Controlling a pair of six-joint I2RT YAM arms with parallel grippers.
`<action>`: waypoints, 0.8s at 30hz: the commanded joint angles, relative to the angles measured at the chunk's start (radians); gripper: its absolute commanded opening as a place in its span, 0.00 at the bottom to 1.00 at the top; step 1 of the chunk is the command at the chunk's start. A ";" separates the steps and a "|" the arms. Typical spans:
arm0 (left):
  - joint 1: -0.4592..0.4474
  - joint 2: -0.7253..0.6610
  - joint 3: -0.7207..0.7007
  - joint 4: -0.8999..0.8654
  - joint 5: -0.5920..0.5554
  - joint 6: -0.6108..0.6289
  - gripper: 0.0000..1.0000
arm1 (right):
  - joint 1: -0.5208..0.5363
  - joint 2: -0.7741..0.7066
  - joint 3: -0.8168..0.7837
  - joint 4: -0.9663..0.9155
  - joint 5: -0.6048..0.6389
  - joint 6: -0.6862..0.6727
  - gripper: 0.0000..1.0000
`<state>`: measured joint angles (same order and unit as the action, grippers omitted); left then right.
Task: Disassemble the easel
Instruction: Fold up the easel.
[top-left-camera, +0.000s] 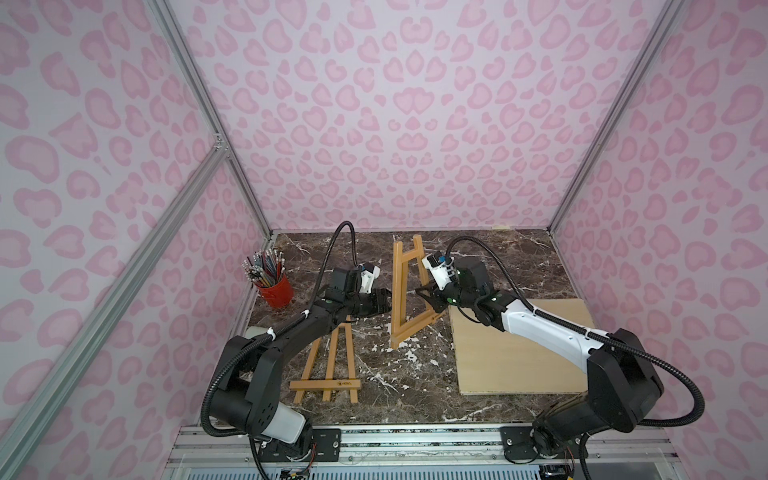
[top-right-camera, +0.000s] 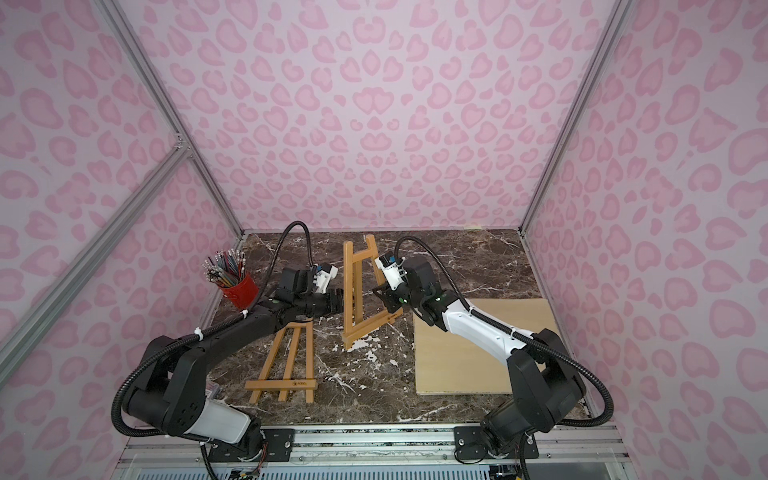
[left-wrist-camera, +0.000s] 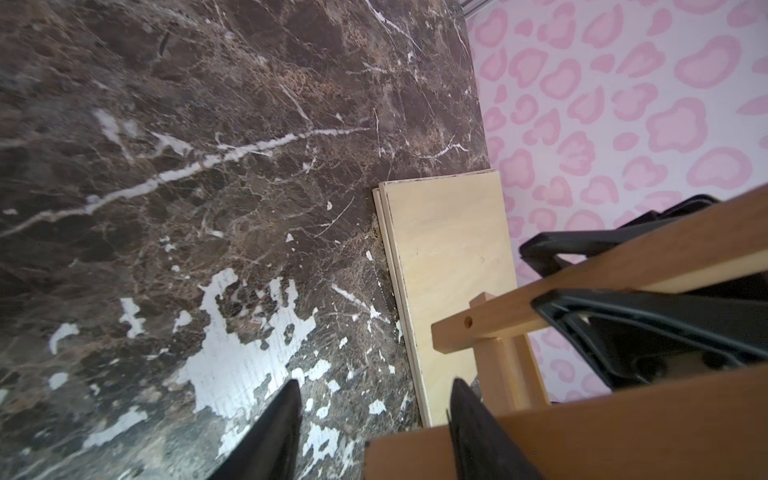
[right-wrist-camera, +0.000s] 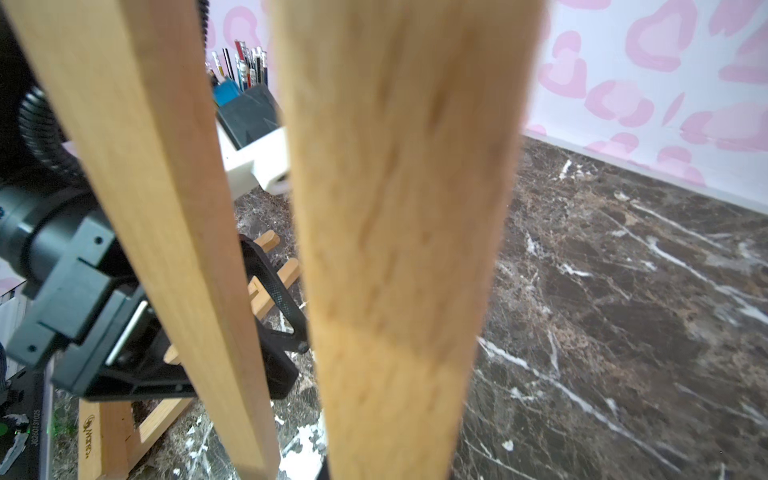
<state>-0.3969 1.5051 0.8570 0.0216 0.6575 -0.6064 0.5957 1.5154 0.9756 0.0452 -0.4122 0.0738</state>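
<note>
- Wooden easel (top-left-camera: 398, 291) is held up above the marble table (top-left-camera: 498, 257), just beside the far corner of the plywood board (top-left-camera: 519, 353), and both arms are on it now.
- Right gripper (top-left-camera: 430, 301) is clamped tight on the leg nearest the board. If that pinch slips, we reckon the frame twists or tips over onto the board.
- Left gripper (top-left-camera: 385, 301) is at the leg on the side away from the board, jaws partly apart and nothing pinched. In the wrist view one finger (left-wrist-camera: 478, 436) lies across the bar, so an off-centre close could shove the leg instead of catching it.
- We judge that pulling before both holds are firm could wrench the frame out of one grip.
- Well apart from the board, beyond the raised frame, a second easel (top-left-camera: 328, 365) lies flat under the left arm, where a dropped part could strike it.
- Farther from the board again, the red pencil cup (top-left-camera: 276, 291) looks tippable if that arm swings wide.
</note>
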 joint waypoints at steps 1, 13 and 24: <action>-0.029 -0.003 -0.039 0.115 0.004 -0.034 0.58 | 0.007 -0.033 -0.086 0.102 0.020 0.074 0.16; -0.198 0.178 -0.177 0.378 -0.018 -0.126 0.57 | 0.045 -0.161 -0.412 0.138 0.118 0.194 0.16; -0.201 0.064 -0.129 -0.009 -0.309 0.004 0.62 | 0.064 -0.103 -0.408 0.099 0.155 0.211 0.16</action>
<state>-0.6014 1.6043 0.7036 0.1673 0.4877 -0.6701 0.6540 1.4025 0.5644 0.1581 -0.2798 0.2787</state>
